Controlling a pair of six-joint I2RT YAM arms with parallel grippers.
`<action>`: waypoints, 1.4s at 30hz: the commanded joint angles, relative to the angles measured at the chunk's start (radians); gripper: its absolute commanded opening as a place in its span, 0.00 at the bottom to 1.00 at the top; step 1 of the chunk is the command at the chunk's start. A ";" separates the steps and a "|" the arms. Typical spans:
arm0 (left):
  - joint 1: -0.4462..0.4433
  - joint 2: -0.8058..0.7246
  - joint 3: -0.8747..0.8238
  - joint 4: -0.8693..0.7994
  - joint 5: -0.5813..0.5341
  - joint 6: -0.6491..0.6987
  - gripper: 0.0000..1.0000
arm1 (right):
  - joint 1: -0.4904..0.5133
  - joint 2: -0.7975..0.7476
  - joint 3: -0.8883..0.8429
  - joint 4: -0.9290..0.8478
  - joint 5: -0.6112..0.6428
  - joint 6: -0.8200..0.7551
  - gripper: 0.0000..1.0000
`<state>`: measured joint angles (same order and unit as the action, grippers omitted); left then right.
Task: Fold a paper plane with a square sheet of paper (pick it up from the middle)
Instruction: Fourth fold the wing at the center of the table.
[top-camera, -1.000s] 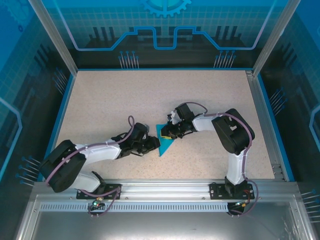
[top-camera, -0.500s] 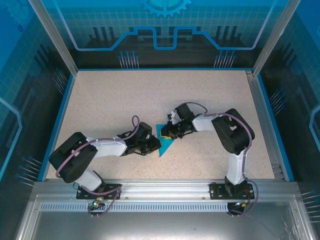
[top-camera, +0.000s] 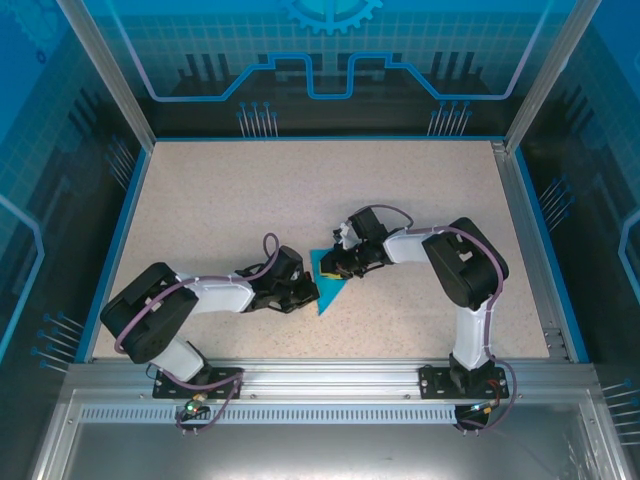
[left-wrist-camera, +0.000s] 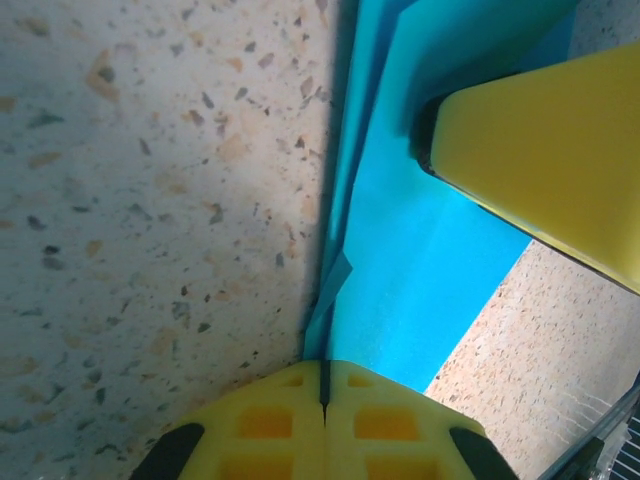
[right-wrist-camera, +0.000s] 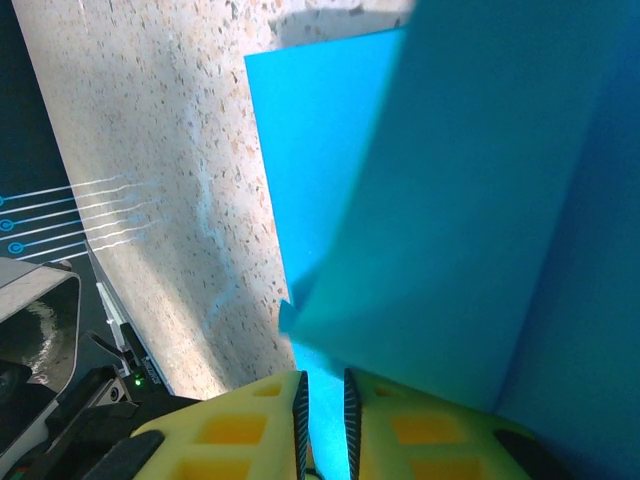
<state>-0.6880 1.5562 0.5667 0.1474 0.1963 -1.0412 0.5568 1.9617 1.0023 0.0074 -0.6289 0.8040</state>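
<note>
**Even light above, shaded and soft up close**

The top view is bright and sharp, with only faint shadows on the speckled surface. In the left wrist view a dark shadow band edges the sheet of paper. In the right wrist view the nearest paper is blurred and shaded.

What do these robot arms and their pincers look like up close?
The left arm and right arm are chains of white links with bulky black joints, each trailed by a thin purplish cable. The left gripper and right gripper have two bright yellow fingers moulded with square recesses.
</note>
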 joint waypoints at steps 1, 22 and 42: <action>0.002 0.007 -0.013 -0.093 0.021 0.020 0.08 | 0.018 0.058 -0.023 -0.084 0.070 0.001 0.20; 0.009 -0.410 -0.050 -0.233 -0.110 0.026 0.35 | 0.093 0.037 -0.083 -0.045 0.228 0.228 0.19; 0.009 -0.045 -0.007 0.107 0.038 -0.070 0.17 | 0.092 0.043 -0.073 -0.055 0.222 0.193 0.18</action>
<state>-0.6842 1.4994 0.5484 0.2165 0.2108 -1.1015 0.6174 1.9350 0.9741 0.0795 -0.4721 1.0088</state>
